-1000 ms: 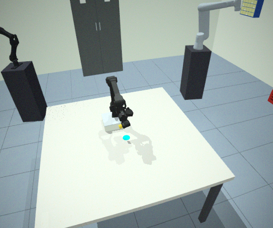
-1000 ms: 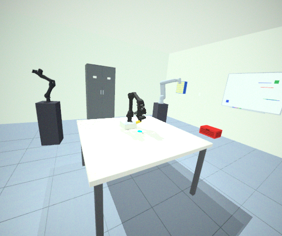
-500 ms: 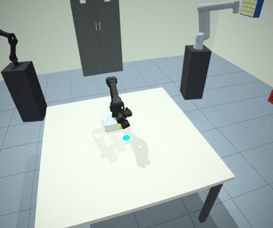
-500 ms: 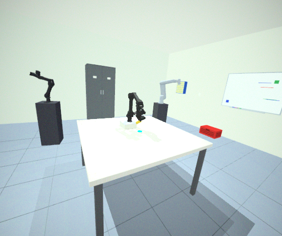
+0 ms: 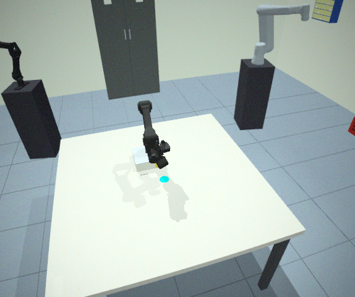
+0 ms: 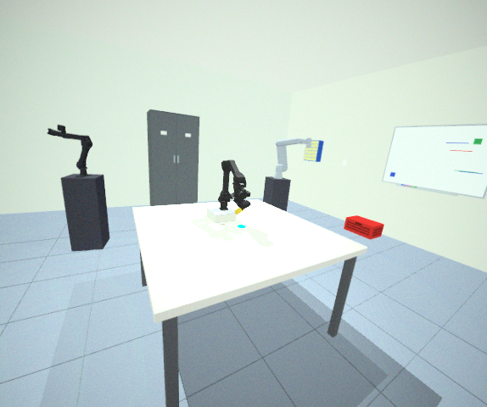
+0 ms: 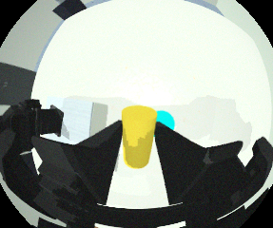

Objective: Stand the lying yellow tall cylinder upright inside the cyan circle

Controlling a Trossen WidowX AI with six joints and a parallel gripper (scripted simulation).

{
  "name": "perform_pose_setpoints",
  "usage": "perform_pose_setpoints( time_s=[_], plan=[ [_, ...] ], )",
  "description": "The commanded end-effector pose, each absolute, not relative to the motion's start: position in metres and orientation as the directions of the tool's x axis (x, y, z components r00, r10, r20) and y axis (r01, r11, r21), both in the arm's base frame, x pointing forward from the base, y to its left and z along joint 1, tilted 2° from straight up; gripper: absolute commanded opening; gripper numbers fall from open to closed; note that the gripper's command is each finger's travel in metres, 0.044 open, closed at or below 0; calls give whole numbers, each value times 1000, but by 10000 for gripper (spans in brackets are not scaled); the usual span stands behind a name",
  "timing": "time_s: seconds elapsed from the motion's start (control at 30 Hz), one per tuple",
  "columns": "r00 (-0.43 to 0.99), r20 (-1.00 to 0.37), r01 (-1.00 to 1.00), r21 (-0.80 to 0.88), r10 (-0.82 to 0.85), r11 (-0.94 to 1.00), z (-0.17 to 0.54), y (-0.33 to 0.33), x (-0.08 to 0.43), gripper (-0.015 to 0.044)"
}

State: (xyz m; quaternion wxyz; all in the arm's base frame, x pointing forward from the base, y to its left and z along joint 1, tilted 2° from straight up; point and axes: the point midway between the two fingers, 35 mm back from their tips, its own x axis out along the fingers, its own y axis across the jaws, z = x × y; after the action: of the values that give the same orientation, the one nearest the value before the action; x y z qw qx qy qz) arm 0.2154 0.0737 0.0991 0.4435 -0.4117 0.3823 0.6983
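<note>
Wrist view: the dark fingers grasp the smooth yellow cylinder point(image 7: 138, 136), its rounded end pointing at 12 o'clock, with the flat cyan circle point(image 7: 165, 120) just behind at 1 o'clock. Top view shows only a yellow sliver point(image 5: 156, 165) beneath the gripper point(image 5: 160, 163), held above the white table point(image 5: 203, 192) near the circle point(image 5: 164, 179).
</note>
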Motion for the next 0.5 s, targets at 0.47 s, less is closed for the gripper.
perform_pose_setpoints(
  time_s=[0.47],
  plan=[
    [-314,-860,-925,180,404,-335,97,73,212,105]
  ],
)
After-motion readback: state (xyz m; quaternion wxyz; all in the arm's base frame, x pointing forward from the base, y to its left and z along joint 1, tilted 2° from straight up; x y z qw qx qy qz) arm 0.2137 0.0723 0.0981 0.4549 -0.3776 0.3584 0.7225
